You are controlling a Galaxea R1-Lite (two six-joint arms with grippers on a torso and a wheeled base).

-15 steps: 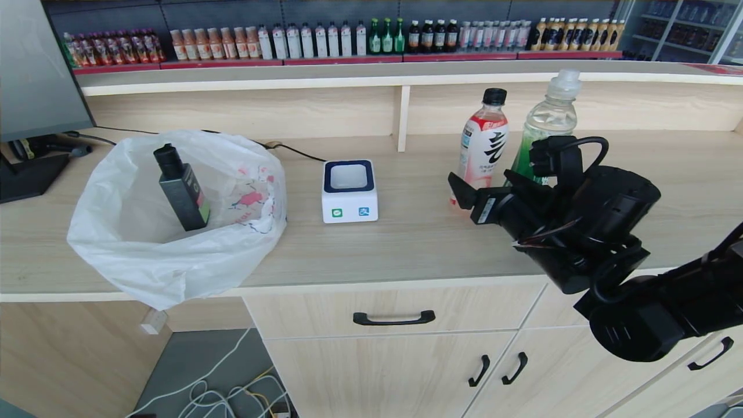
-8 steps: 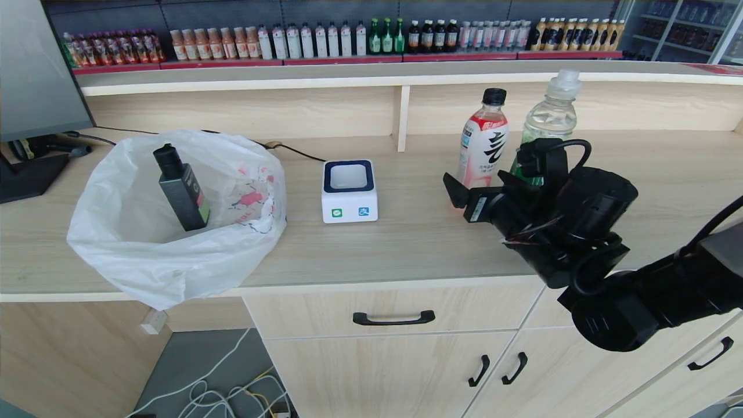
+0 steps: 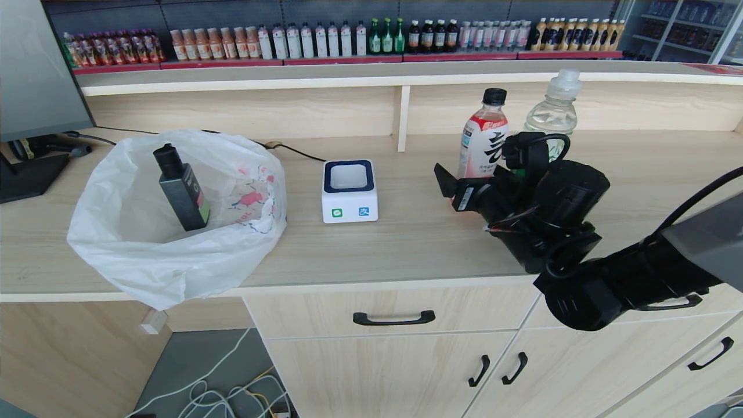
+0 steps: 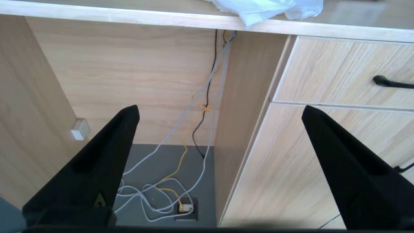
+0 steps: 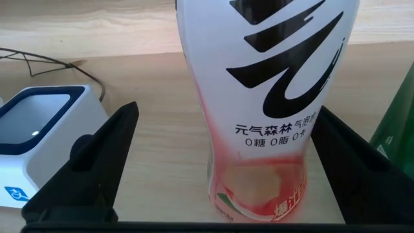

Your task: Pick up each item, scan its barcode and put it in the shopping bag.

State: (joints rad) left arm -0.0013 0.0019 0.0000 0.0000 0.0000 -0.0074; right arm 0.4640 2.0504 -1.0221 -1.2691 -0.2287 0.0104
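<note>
The right claw (image 5: 226, 113) stands wide open around the lower part of the pink bottle (image 3: 483, 139), which is upright on the desk (image 3: 406, 244) just beside the clear bottle (image 3: 551, 116), and grips nothing yet. A good grasp probably means closing squarely on the body without nudging that neighbour, leaving the barcode free to face the scanner (image 3: 349, 191). The barcode's place cannot be made out, the arm hides the clear bottle's lower half, and the left claw (image 4: 220, 110) hangs open, empty, below the desk edge.
</note>
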